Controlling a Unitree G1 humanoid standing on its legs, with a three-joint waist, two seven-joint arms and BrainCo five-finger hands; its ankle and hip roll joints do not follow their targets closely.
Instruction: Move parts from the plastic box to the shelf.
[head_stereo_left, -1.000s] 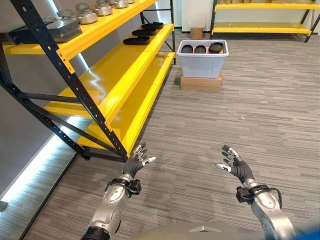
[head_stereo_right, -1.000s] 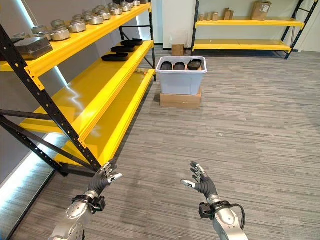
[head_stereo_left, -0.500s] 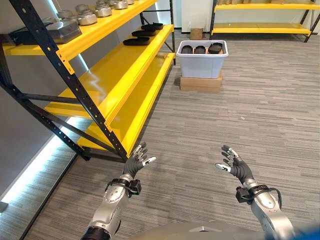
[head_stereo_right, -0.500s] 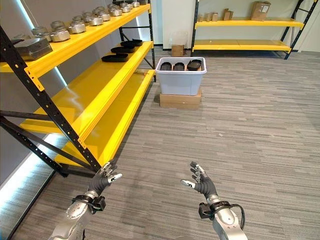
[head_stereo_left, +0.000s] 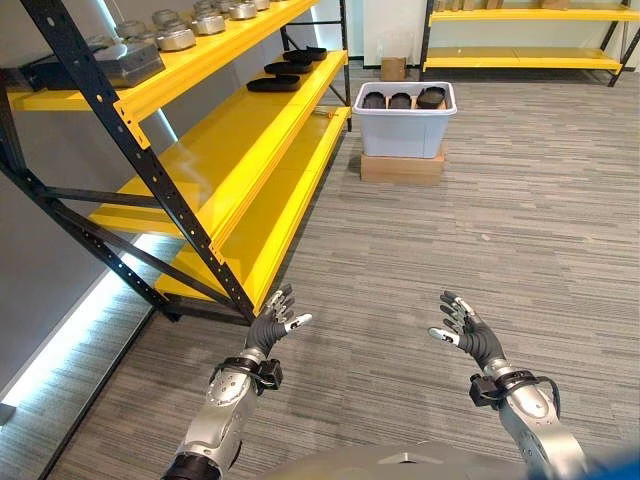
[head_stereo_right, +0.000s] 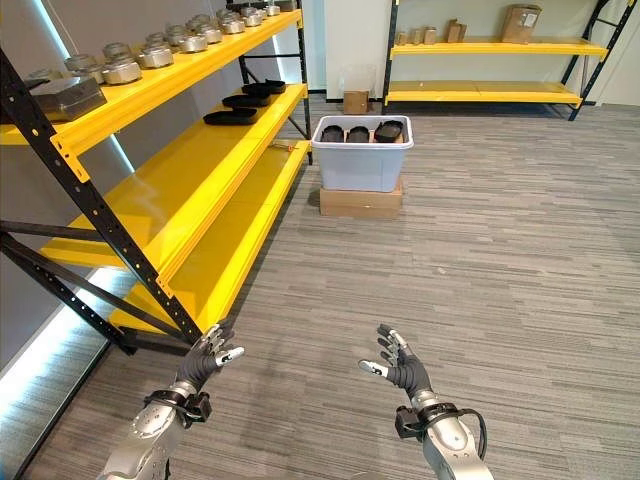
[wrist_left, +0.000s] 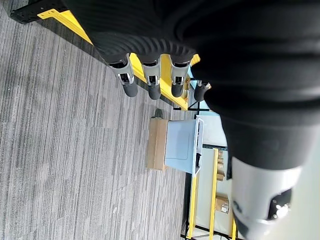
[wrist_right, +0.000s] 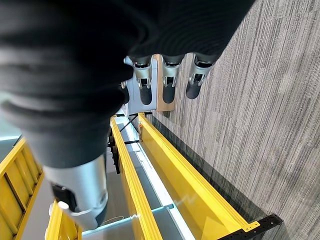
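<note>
My left robot hand and my right robot hand are both held out low in front of me over the grey striped carpet floor, fingers spread apart and holding nothing. The pale grey plastic box sits well ahead of me on a flat brown cardboard carton, just beside the far end of the yellow metal shelf with black perforated uprights that runs along my left. Inside the box I see a row of dark rounded parts; at this distance they look like three, though I cannot be sure of their exact shape. A few similar flat black parts already lie on the far stretch of the middle shelf level, and silver round metal pieces line the top level. I judge that the step in hand is the approach: I should walk straight to the box, keeping clear of the shelf edge on my left, stop squarely facing it, and keep both robot hands open until I am over a part, then take it by its ends.
</note>
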